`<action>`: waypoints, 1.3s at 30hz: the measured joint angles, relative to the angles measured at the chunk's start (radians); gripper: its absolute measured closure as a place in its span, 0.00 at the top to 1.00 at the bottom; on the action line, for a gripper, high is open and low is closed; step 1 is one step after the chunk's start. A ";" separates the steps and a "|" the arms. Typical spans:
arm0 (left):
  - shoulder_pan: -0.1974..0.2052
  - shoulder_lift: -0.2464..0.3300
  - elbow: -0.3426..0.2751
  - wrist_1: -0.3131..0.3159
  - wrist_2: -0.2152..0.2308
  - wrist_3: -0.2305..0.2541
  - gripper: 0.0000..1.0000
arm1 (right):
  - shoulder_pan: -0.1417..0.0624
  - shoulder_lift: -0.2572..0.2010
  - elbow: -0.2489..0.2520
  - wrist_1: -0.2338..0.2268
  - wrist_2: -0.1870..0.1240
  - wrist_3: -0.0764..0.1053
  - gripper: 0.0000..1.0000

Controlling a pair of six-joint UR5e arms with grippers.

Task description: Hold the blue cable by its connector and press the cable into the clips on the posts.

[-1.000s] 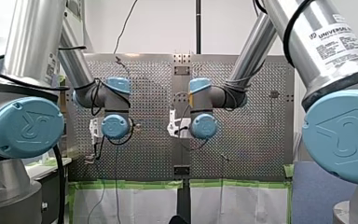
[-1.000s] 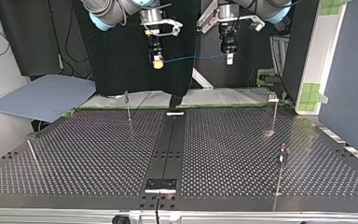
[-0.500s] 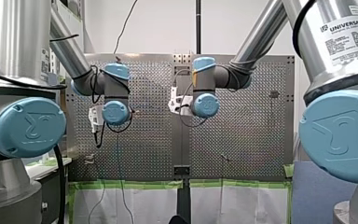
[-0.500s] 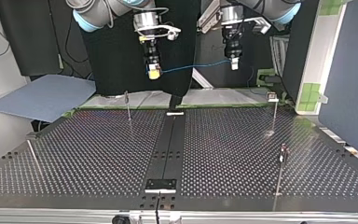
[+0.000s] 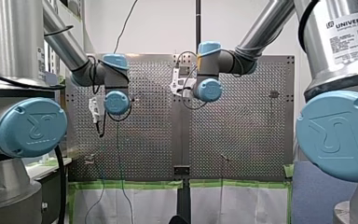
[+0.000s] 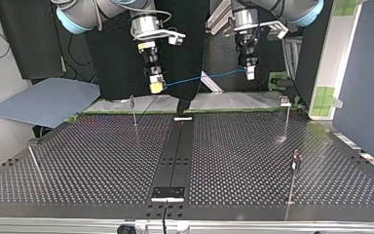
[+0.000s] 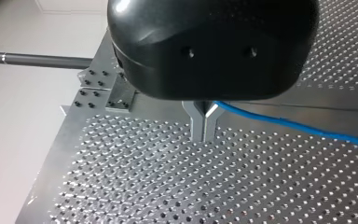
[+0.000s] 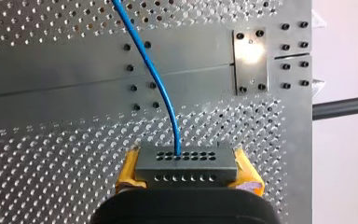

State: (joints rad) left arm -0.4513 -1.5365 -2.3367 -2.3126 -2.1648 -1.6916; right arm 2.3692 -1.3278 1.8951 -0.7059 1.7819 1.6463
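**Condition.** My right gripper (image 8: 186, 170) is clamping the connector (image 8: 186, 164) squarely between its yellow pads. The blue cable (image 8: 154, 70) is leaving the connector's face and running across to my left gripper (image 7: 204, 123). That gripper's metal fingers are pressing together on the cable partway along its length. In the top view both grippers are hanging in the air beyond the far edge of the table (image 6: 102, 161). The span between them is sagging only slightly and is not touching any post. By my judgement no clip is holding the cable yet.

**Risks.**
1. The span is looking nearly taut. If my arms are drawing apart during the descent, the cable could slide through my left fingers or strain where it enters the connector.
2. The far left post (image 6: 134, 111) and the far right post (image 6: 286, 119) are thin. A cable arriving beside the clip (image 6: 285, 101) rather than over it would be pushing the post sideways instead of seating.
3. My right gripper is hanging to the right of the far left post. A descent drifting left could be bringing the pads or the connector onto its tip.
4. The near right post (image 6: 293, 175) is standing well apart from the span. Reaching it will be demanding slack that I am not seeing here.
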 joint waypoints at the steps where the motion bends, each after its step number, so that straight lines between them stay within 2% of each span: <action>1: 0.002 0.001 0.006 -0.006 0.000 -0.001 0.00 | -0.001 0.006 -0.007 0.002 -0.005 0.000 0.00; 6: 0.010 0.008 0.035 -0.037 0.000 -0.014 0.00 | -0.003 0.047 -0.041 0.004 -0.035 0.000 0.00; 12: 0.022 0.037 0.057 -0.058 0.000 -0.044 0.00 | -0.003 0.078 -0.081 0.022 -0.050 0.003 0.00; 21: 0.047 0.057 0.092 -0.108 0.000 -0.080 0.00 | -0.003 0.081 -0.113 0.036 -0.059 0.009 0.00; 31: 0.069 0.068 0.132 -0.152 0.003 -0.092 0.00 | -0.004 0.082 -0.130 0.045 -0.067 0.011 0.00; 39: 0.089 0.077 0.183 -0.203 0.003 -0.105 0.00 | -0.004 0.082 -0.179 0.073 -0.074 0.011 0.00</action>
State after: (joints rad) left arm -0.3620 -1.4600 -2.1535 -2.5160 -2.1620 -1.7962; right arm 2.3653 -1.2459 1.7164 -0.6329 1.7079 1.6569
